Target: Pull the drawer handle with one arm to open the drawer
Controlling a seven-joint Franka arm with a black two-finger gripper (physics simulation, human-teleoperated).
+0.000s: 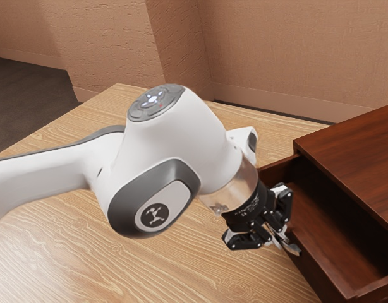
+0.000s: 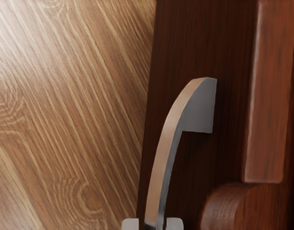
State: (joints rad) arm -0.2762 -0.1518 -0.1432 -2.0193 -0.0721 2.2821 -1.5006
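While clamped on the handle (image 2: 175,143) with the claw (image 1: 279,238), held the drawer (image 1: 330,249) partway out at the right, above the tabletop (image 1: 67,252).

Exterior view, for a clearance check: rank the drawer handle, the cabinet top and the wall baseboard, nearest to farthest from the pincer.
1. drawer handle: right at the pincer.
2. cabinet top: above it, toward the exterior view's right.
3. wall baseboard: far behind, at the wall's foot.
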